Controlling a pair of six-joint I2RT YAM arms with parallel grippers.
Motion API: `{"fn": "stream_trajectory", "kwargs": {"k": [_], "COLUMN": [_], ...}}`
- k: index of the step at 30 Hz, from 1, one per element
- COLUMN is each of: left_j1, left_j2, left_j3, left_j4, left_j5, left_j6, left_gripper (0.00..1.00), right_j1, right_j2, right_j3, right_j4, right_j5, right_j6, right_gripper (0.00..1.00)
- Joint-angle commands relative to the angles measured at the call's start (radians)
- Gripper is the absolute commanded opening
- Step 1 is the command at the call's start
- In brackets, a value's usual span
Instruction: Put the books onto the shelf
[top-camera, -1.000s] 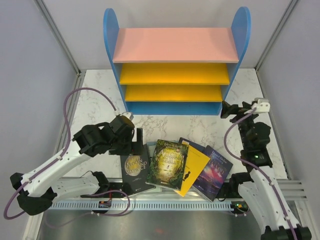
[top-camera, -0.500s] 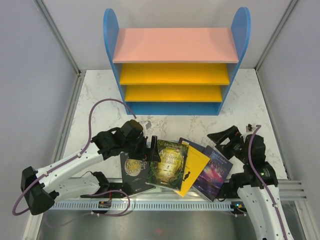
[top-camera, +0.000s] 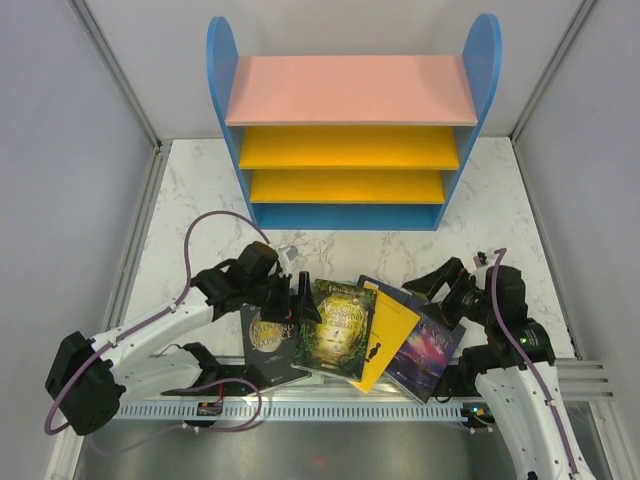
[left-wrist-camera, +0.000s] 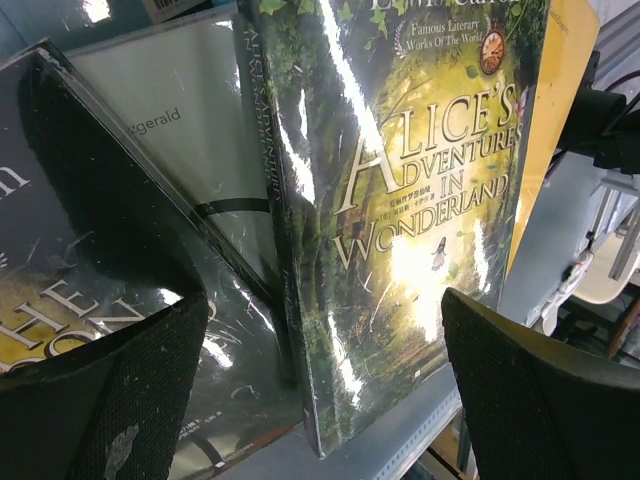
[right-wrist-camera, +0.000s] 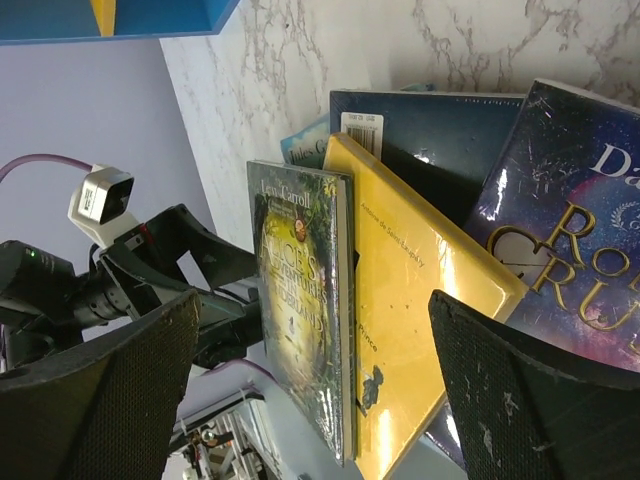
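Several books lie fanned at the table's near edge: a black moon book (top-camera: 266, 343), a green-gold one (top-camera: 338, 328), a yellow one (top-camera: 388, 335) and a galaxy one (top-camera: 428, 345). The shelf (top-camera: 350, 130) stands at the back, its boards bare. My left gripper (top-camera: 300, 297) hangs open low over the seam between the black book (left-wrist-camera: 80, 230) and the green-gold book (left-wrist-camera: 400, 180), holding nothing. My right gripper (top-camera: 428, 292) is open at the fan's right end, facing the yellow book (right-wrist-camera: 420, 300) and the galaxy book (right-wrist-camera: 570, 230), with nothing between its fingers.
A dark blue book (right-wrist-camera: 440, 130) lies under the yellow and galaxy ones. A pale grey cover (left-wrist-camera: 170, 130) shows beneath the black book. A metal rail (top-camera: 330, 408) runs along the near edge just below the books. Grey walls close in both sides.
The left gripper has moved right and down to the books' left side. The right arm has swung from beside the shelf's lower right corner down to the books' right end.
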Motion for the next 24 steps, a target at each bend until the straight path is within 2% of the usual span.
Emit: {"fn": "stream_trajectory", "kwargs": {"k": [1,6,9,12,17,20,23,24], "left_j1": [0.014,0.015,0.015,0.017,0.017,0.017,0.017,0.017], "left_j2": [-0.018,-0.015,-0.002,0.015,0.038,0.043,0.037,0.035], "left_j3": [-0.05,-0.099,-0.131,-0.167,-0.191,-0.211,-0.217,-0.217], "left_j4": [0.141,0.23,0.283,0.339,0.38,0.412,0.443,0.443], "left_j5": [0.123,0.171,0.192,0.203,0.2,0.211,0.219,0.214], "left_j6": [0.003,-0.034,-0.056,-0.079,-0.085,-0.106,-0.125,-0.131], "left_gripper": [1.0,1.0,0.97,0.95,0.91,0.84,0.74,0.72], "right_j1": [0.0,0.024,0.098,0.245,0.354,0.421,0.512,0.57], "right_j2": [0.006,0.142,0.264,0.363,0.391,0.386,0.427,0.443], "right_j3": [-0.013,-0.022,-0.025,0.003,-0.026,-0.069,-0.097,-0.106], "right_j4": [0.007,-0.006,0.053,0.131,0.242,0.325,0.389,0.412], "right_j5": [-0.047,-0.033,0.018,0.107,0.162,0.186,0.231,0.257], "right_j6": [0.012,-0.065,-0.086,-0.057,0.05,0.116,0.167,0.18], "right_gripper": [0.97,0.96,0.95,0.95,0.94,0.94,0.93,0.93]}}
